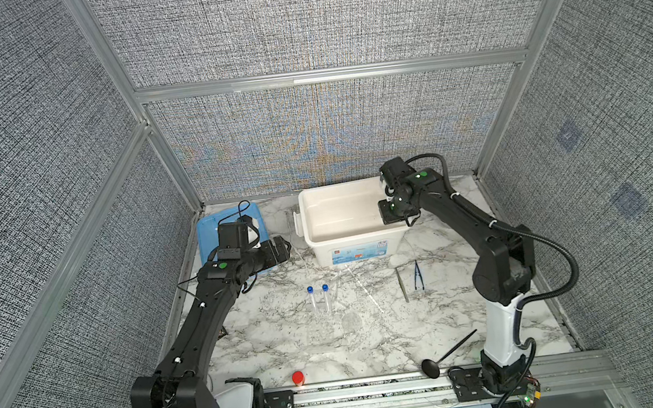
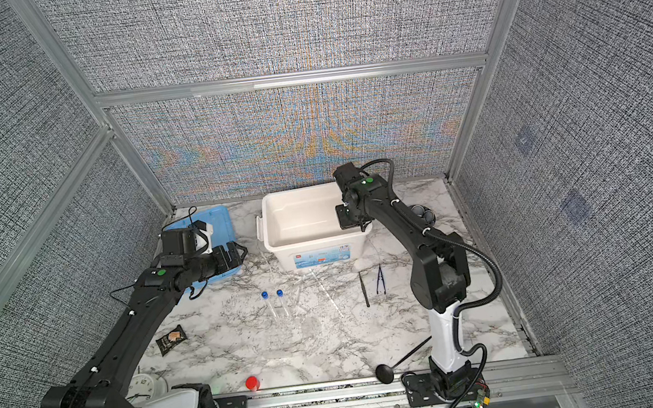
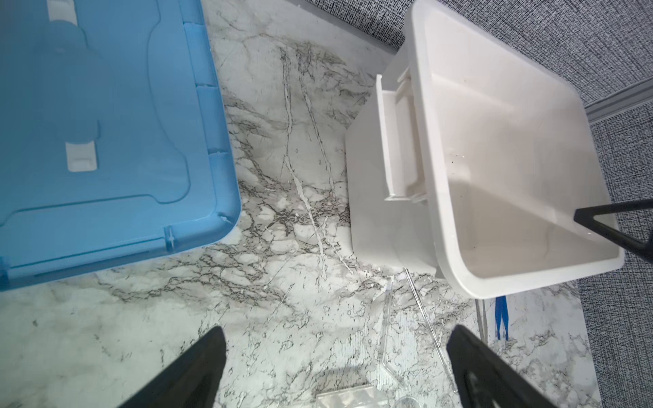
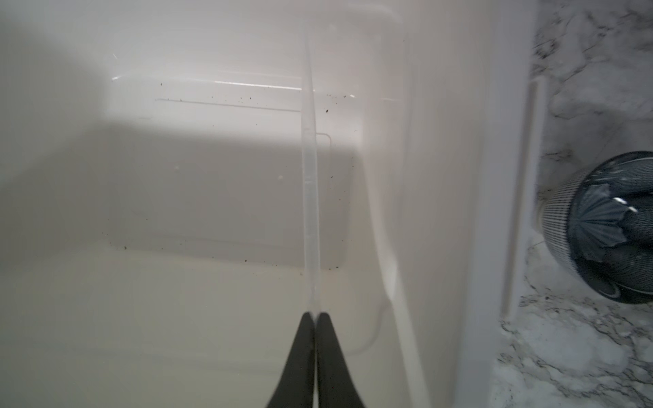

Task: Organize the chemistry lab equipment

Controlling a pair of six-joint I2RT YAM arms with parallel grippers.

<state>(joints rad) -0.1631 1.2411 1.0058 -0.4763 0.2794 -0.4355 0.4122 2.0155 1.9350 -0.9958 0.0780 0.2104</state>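
Blue plastic lid (image 3: 106, 123) is seen at the left, and beside it the left gripper (image 3: 337, 330), spread wide and empty. At centre two blue-capped tubes (image 1: 310, 289) lie on marble. Further right, over the white bin (image 1: 357, 247), a thin clear dropper (image 4: 311, 197) is pinched by its end in the right gripper (image 4: 314, 314). The dropper is judged light, slick and bendable. Silver tweezers (image 1: 402, 286) and dark blue forceps (image 1: 417, 276) lie apart and obstruct nothing.

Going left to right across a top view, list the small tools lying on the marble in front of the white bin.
left blue-capped tube → right blue-capped tube → thin clear rod → silver tweezers → dark blue forceps
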